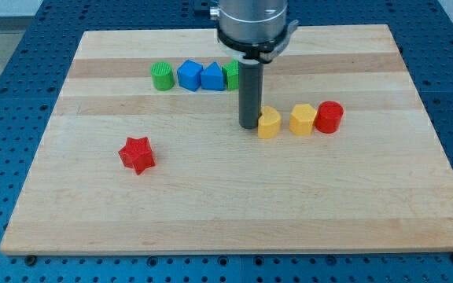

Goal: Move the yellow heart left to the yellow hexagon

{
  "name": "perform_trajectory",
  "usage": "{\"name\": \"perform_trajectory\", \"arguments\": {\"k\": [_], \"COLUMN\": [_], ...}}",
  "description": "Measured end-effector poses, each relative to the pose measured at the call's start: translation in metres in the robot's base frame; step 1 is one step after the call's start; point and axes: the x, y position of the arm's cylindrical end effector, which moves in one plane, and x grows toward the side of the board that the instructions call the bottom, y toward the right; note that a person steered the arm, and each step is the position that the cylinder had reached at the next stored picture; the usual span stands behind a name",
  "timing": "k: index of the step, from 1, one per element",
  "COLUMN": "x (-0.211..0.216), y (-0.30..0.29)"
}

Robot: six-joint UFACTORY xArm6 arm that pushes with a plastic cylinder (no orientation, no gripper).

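The yellow heart [269, 123] lies right of the board's middle. The yellow hexagon [303, 119] lies a short way to its right, with a small gap between them. My tip [249, 126] stands right against the heart's left side, touching or nearly touching it. The rod rises straight up from there to the arm's grey end at the view's top.
A red cylinder [329, 117] sits against the hexagon's right side. A red star [137, 154] lies at lower left. Along the top stand a green cylinder [162, 76], two blue blocks [189, 75] [212, 78] and a green block [230, 74] partly behind the rod. The wooden board [226, 212] ends at blue perforated table.
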Motion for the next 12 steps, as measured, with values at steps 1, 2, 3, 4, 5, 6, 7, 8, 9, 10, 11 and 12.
{"name": "perform_trajectory", "arguments": {"k": [1, 2, 3, 4, 5, 6, 7, 8, 9, 10, 11, 12], "x": [0.000, 0.017, 0.056, 0.073, 0.086, 0.105, 0.103, 0.089, 0.095, 0.093, 0.097, 0.113], "y": [0.002, -0.048, -0.100, -0.141, -0.167, -0.207, -0.254, -0.267, -0.198, -0.125, -0.123, -0.201]}}
